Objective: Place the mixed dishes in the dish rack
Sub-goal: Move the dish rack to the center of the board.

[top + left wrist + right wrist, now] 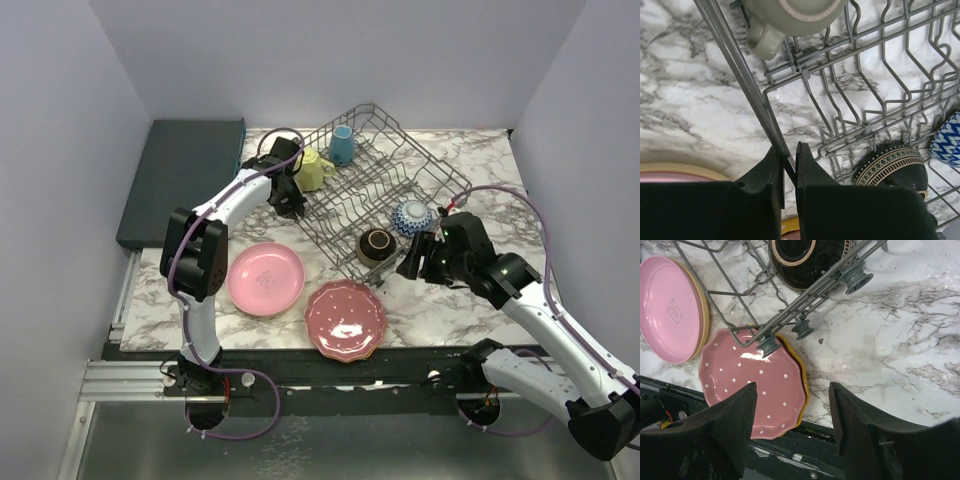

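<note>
at the 9 o'clock side of the large grey wire dish rack point(738, 70), the left gripper point(788, 162) is pinched tight on the rim wire. inside sit a pale yellow mug point(312, 170), a blue mug point(342, 145), a blue-white bowl point(412, 216) and a dark brown bowl point(376, 245) — a round pink plate point(265, 278) and a white-dotted red scalloped plate point(345, 320) lie on the marble table point(480, 160) at 7 and 6 o'clock. the right gripper point(792, 395) hovers at 4 o'clock, jaws wide apart, empty.
</note>
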`<state>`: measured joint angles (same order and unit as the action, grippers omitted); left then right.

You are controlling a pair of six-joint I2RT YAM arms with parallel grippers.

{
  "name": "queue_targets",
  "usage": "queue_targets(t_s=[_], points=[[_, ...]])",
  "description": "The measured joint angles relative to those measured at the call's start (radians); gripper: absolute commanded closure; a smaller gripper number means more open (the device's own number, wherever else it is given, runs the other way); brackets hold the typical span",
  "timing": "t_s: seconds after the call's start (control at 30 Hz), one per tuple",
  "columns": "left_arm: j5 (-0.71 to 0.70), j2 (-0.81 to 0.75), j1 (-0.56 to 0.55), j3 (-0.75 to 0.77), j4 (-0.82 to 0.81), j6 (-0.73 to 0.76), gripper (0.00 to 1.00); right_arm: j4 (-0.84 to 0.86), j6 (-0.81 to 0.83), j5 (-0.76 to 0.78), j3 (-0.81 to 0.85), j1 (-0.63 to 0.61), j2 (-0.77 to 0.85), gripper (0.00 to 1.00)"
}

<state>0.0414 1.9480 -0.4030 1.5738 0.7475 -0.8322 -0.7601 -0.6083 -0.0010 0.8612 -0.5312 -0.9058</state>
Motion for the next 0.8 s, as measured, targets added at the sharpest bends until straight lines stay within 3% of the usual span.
queue_targets(t_s=[0.33, 0.8], points=[[0.009, 0.13, -0.016, 0.177, -0.042, 0.151, 1.0, -0.021, -0.032, -0.017, -0.007, 0.0, 0.015, 0.35], [0.019, 0.319, 0.011, 0.472, 0.013, 0.232, 1.0, -0.051, -0.062, -0.019, -0.012, 0.0, 0.049, 0.36]])
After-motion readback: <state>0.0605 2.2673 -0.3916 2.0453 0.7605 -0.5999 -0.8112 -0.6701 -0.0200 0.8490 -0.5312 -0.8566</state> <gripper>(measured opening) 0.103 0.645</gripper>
